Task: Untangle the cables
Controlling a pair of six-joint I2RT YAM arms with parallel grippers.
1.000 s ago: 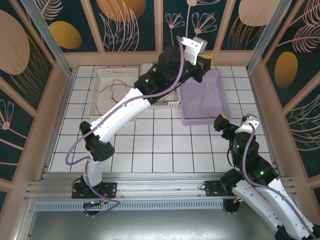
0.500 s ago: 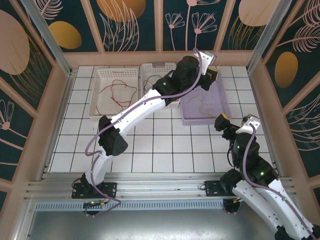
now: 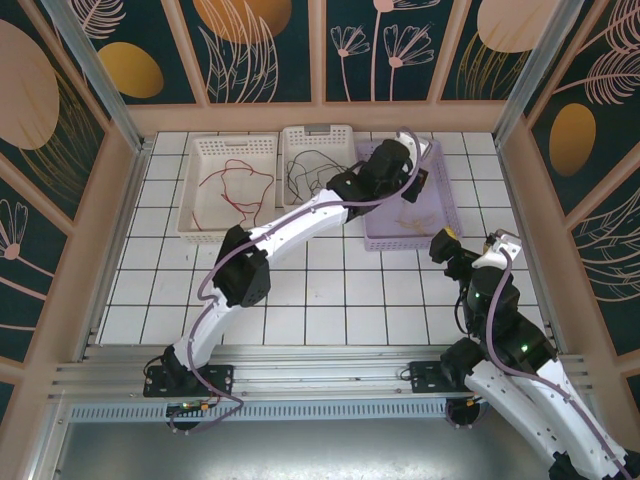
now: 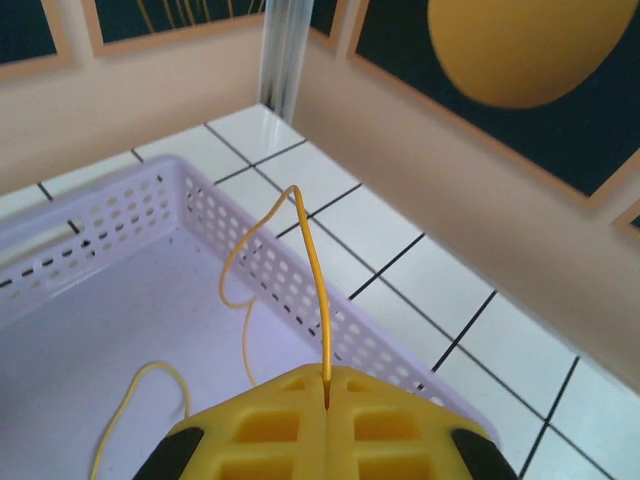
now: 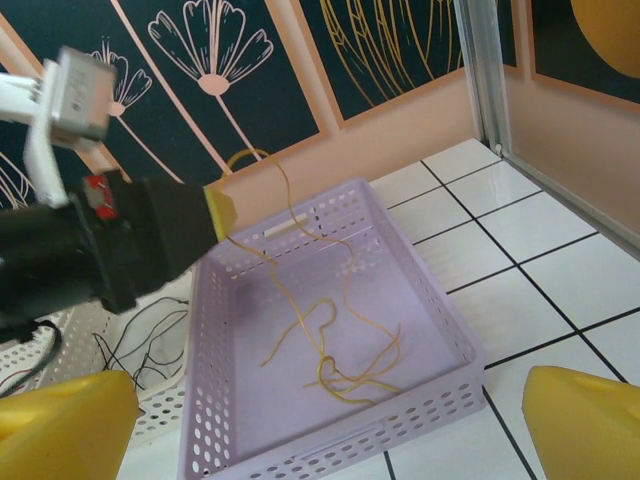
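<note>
Left wrist view: left end effector (image 4: 328, 385), shut tight on one yellow cable (image 4: 316, 290), has swung over the purple basket (image 4: 130, 200) holding other yellow cables (image 5: 330, 350), suggesting this strand is freed and ready to drop there.

1. We see the lilac basket (image 5: 212, 400) as perforated plastic with a soft, semi-matt sheen.
2. The yellow cable (image 4: 315, 290) looks to us like a thin coated wire, smooth and faintly glossy.
3. The left gripper (image 4: 327, 392), at 6 o'clock in its wrist view, is matt yellow plastic with moulded recesses.
4. We read the floor tiles (image 4: 372, 226) as glossy white with dark matt grout.
5. The corner post (image 5: 480, 70), at 1 o'clock, is brushed metal.
6. The white basket (image 3: 228, 148), at 11 o'clock from above, is matt slotted plastic.
</note>
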